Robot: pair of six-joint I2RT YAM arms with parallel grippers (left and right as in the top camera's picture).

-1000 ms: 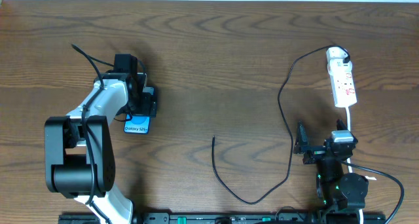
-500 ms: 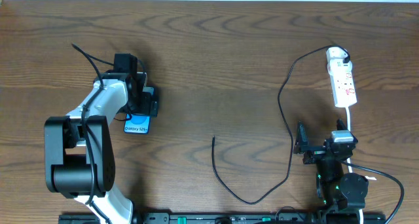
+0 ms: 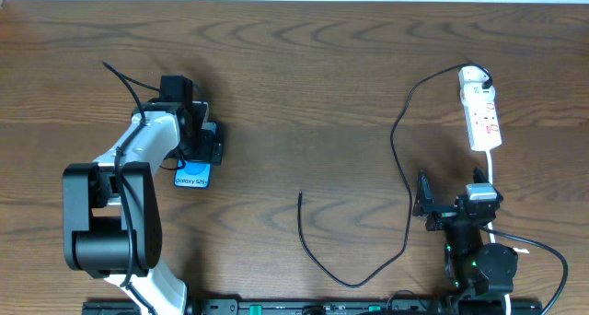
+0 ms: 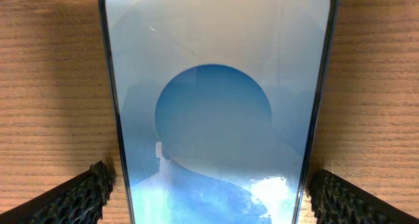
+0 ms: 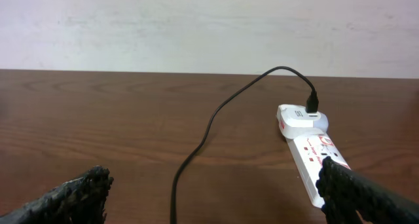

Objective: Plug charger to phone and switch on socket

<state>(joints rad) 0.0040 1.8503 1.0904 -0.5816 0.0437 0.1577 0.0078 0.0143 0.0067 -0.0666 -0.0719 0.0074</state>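
Note:
The phone (image 3: 192,176) lies flat on the table, its blue "Galaxy S25" strip showing from under my left gripper (image 3: 204,147). In the left wrist view the blue screen of the phone (image 4: 213,106) fills the space between the fingers of my left gripper (image 4: 209,194), which is open, with a thin strip of wood showing at each side. The charger (image 3: 402,218) runs from the socket (image 3: 481,112) in a long loop, and its free tip lies mid-table. My right gripper (image 3: 449,197) is open and empty, just below the socket (image 5: 308,142) and beside the charger (image 5: 209,129).
The charger's other end sits in a white adapter (image 5: 298,116) at the socket's far end. The socket's white cord (image 3: 494,181) runs down past my right arm. A pale wall (image 5: 196,27) stands behind the table's far edge.

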